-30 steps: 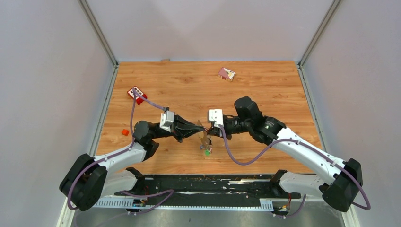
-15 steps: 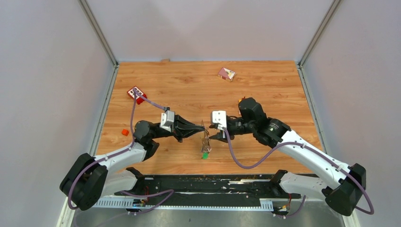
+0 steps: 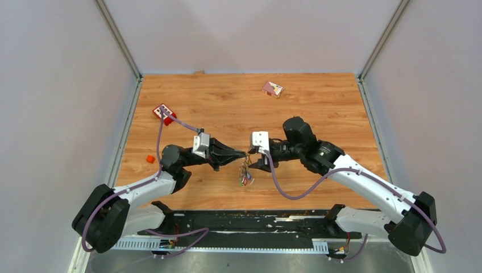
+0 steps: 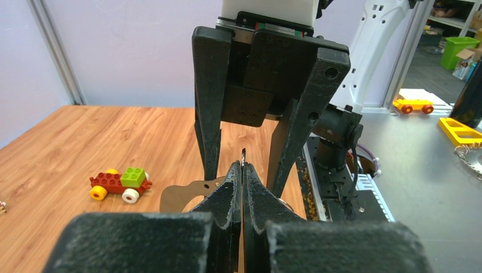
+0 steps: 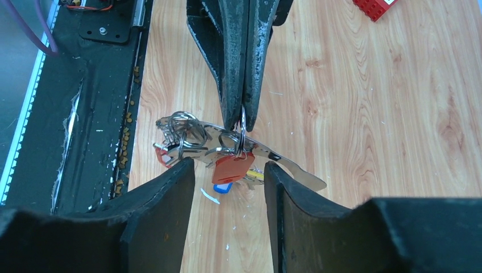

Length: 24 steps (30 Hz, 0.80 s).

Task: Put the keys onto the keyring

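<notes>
Both arms meet nose to nose over the near middle of the wooden table (image 3: 318, 102), forearms reaching inward and roughly level, wrist cameras facing each other. Left gripper (image 4: 241, 168) is pinched fully closed, its fingers forming one narrow wedge with a vertical seam. At the very tip it nips a thin wire ring (image 5: 242, 122). The keys (image 5: 232, 166) hang from that ring as a bunch: a red tag in front, blue and yellow bits below, more small rings off to one side. The keyring (image 5: 287, 166) shows in the right wrist view as the thin wire ring at the left gripper's tips. Whether it is closed into a loop cannot be told. The whole cluster seems to dangle clear of the wood, just under the two tips. The high pinch probably serves to let the keys drop out of the way and leave the ring edge exposed to the other arm. Right gripper (image 5: 228, 165) stands about half spread and holds nothing, one finger either side of the hanging bunch, close to it. Contact cannot be made out. It looks placed either to take a fresh hold or to back off. Away from the work lie a red block with white squares (image 3: 164, 112) at far left and a toy brick car (image 4: 119, 183).
</notes>
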### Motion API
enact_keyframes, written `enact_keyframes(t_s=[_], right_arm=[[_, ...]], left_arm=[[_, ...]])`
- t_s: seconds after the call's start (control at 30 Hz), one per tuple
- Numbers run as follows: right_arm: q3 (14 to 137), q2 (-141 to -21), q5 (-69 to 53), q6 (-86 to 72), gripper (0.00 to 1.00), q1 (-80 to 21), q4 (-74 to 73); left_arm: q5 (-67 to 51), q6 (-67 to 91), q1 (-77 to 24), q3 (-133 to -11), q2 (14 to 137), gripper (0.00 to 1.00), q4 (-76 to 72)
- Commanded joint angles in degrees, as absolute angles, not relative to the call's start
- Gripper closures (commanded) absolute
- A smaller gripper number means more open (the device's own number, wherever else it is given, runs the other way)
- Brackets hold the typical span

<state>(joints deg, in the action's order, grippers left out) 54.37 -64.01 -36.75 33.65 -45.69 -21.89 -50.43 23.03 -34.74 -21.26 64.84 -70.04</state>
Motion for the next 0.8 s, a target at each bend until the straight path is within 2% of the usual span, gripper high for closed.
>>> enact_keyframes(t_s=[0.0,0.17,0.77], right_arm=[[54.5,-65.0,-37.9,31.6,0.52,-46.5,-18.4],[54.8,-65.6,-37.5,31.3,0.58,-46.8,-18.2],[53.5,-62.3,-30.9,35.1,0.91,-46.8,-20.8]], left_arm=[[-49.7,22.4,-34.6,-21.9,64.7,1.0,-73.1],[-49.7,22.4,-34.6,-21.9,64.7,1.0,-73.1],[-49.8,20.9,-34.5,-21.8,64.4,1.0,-71.4]])
